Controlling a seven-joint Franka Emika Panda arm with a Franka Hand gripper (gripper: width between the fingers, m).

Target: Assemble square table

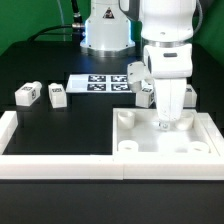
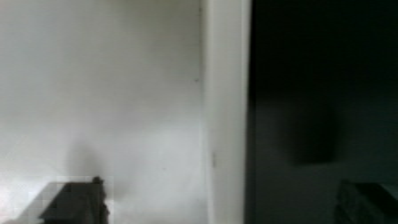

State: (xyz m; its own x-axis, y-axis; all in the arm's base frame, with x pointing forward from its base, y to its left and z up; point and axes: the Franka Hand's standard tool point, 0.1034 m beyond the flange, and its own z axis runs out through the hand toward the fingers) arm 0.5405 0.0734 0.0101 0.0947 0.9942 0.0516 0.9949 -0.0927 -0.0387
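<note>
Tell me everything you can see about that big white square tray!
It is a big white square tray, smooth like plastic, with a raised rim all round and chunky bumps at its corners. It lies flat, hollow side up, on the black table at the exterior view's right, close against the white rail in front. The open end effector reaches down into it; I cannot tell if they touch.
</note>
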